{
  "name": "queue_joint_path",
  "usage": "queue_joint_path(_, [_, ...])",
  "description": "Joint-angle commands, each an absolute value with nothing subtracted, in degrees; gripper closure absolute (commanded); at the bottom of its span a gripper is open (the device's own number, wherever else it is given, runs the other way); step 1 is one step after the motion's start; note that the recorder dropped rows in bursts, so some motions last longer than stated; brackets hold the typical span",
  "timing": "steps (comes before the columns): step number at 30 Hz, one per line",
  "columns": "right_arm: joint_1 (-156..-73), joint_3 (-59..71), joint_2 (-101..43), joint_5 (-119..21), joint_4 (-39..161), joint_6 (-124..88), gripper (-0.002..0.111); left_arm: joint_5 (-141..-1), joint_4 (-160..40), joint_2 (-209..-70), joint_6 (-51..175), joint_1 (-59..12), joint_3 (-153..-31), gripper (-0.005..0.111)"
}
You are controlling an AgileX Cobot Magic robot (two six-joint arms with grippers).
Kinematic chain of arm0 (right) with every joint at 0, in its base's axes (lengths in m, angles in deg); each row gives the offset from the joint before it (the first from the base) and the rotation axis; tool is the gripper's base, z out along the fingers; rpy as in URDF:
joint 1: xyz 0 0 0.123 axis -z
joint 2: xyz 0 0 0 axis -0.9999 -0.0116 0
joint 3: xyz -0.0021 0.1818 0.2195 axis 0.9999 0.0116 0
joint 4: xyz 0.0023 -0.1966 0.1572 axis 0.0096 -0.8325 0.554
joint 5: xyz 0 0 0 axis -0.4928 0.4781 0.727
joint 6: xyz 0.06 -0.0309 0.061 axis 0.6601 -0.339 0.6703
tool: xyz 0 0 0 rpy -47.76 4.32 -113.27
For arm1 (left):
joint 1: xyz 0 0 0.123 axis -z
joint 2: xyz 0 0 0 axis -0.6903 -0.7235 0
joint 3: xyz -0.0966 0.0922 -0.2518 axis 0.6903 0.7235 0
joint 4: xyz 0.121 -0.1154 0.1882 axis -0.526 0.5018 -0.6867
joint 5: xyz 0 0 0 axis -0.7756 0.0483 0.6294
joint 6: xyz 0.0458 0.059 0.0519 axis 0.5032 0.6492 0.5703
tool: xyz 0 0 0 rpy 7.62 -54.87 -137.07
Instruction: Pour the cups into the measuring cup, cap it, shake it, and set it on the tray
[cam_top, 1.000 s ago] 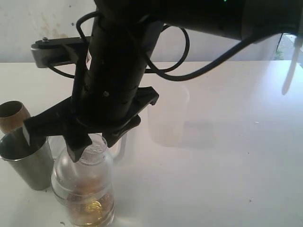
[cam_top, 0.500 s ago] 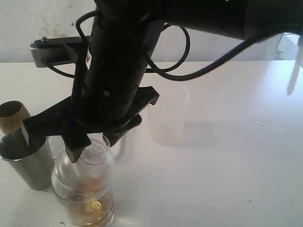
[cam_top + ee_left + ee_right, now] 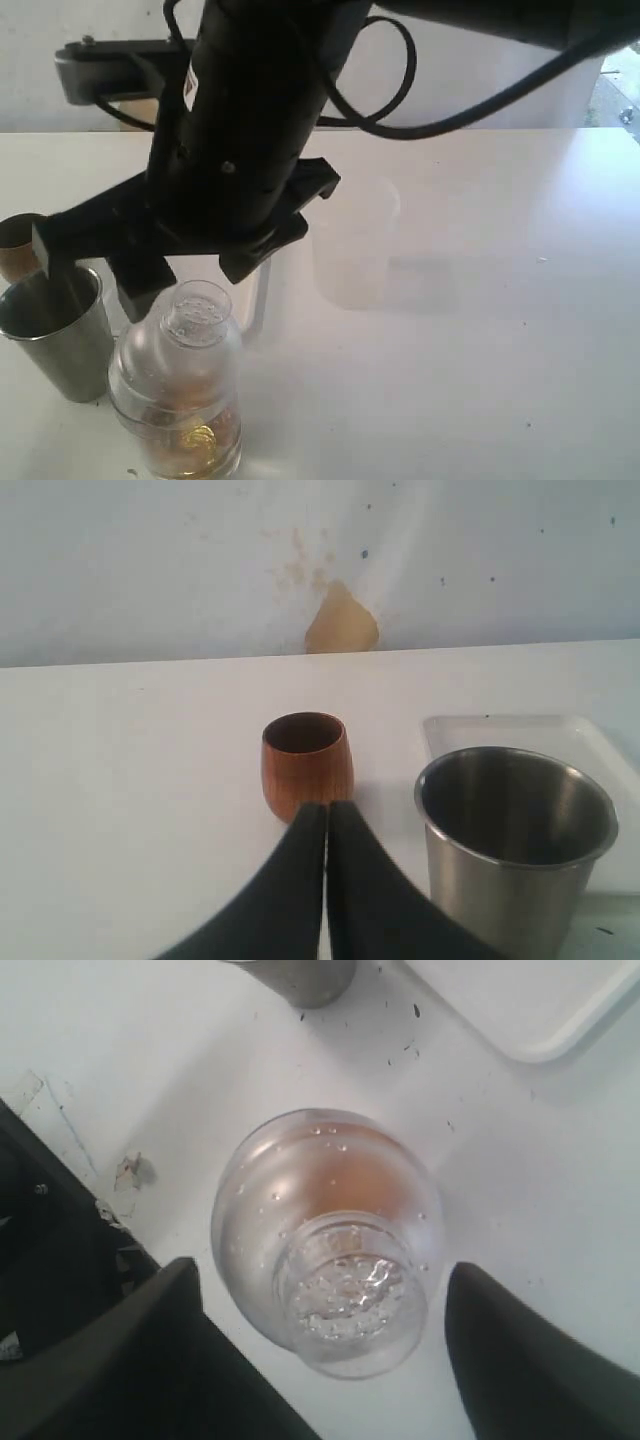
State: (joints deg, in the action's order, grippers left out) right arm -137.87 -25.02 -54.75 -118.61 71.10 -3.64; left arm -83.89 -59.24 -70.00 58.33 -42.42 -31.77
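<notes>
The white table (image 3: 480, 400) fills the exterior view, and the black right arm (image 3: 250, 120) reaches across to its 7 o'clock corner, hiding most of the ground behind it. The tray (image 3: 500, 1000) shows mostly in the wrist views, lying bare just beside the steel tumbler and near the measuring cup. From the exterior camera I can see only its edge behind the arm. A frosted beaker (image 3: 355, 250) stands apart at about 1 o'clock from the measuring cup (image 3: 180, 420), which stands upright on the table with amber liquid in its bottom. The steel tumbler (image 3: 60, 345) stands upright at its 10 o'clock and looks empty. The brown cup (image 3: 307, 765) sits at the tumbler's 11 o'clock, also upright, its inside dark. A clear domed cap (image 3: 350, 1295), beaded with droplets, sits on the measuring cup's mouth. The right gripper (image 3: 322, 1270) hangs above that cap with its jaws spread to either side, touching nothing. The left gripper (image 3: 326, 810) is pressed together and empty, pointing at the brown cup. Pouring and capping look done, so the shake is the step in hand. The next move calls for the right gripper to rise away from the cup and close empty. Any later grip on the cup should close firmly enough that the wet plastic does not slip and the cap stays seated, and only then lift.
</notes>
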Motion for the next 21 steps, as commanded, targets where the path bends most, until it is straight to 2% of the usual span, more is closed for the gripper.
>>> queue_joint_path(1, [-137.89,-27.99,-52.82,-118.67,70.28,-3.67,0.045,-84.01,-59.59,-69.86,58.20,-42.36,-31.48,0.106])
queue_joint_path(5, [-137.89,-29.30,-51.35,-118.67,69.74,-2.57,0.045,-84.01,-59.59,-69.86,58.20,-42.36,-31.48,0.106])
queue_joint_path(8, [-137.89,-27.48,-49.84,-118.67,67.29,-0.40,0.051,-84.01,-59.59,-69.86,58.20,-42.36,-31.48,0.106])
queue_joint_path(11, [-137.89,-26.41,-48.98,-118.67,64.95,0.02,0.070,-84.01,-59.59,-69.86,58.20,-42.36,-31.48,0.106])
queue_joint_path(14, [-137.89,-26.19,-48.56,-118.67,62.70,-0.52,0.105,-84.01,-59.59,-69.86,58.20,-42.36,-31.48,0.106])
queue_joint_path(16, [-137.89,-25.54,-48.41,-118.67,61.63,-0.67,0.108,-84.01,-59.59,-69.86,58.20,-42.36,-31.48,0.106])
queue_joint_path(21, [-137.89,-20.53,-48.41,-118.67,59.27,0.81,0.108,-84.01,-59.59,-69.86,58.20,-42.36,-31.48,0.106])
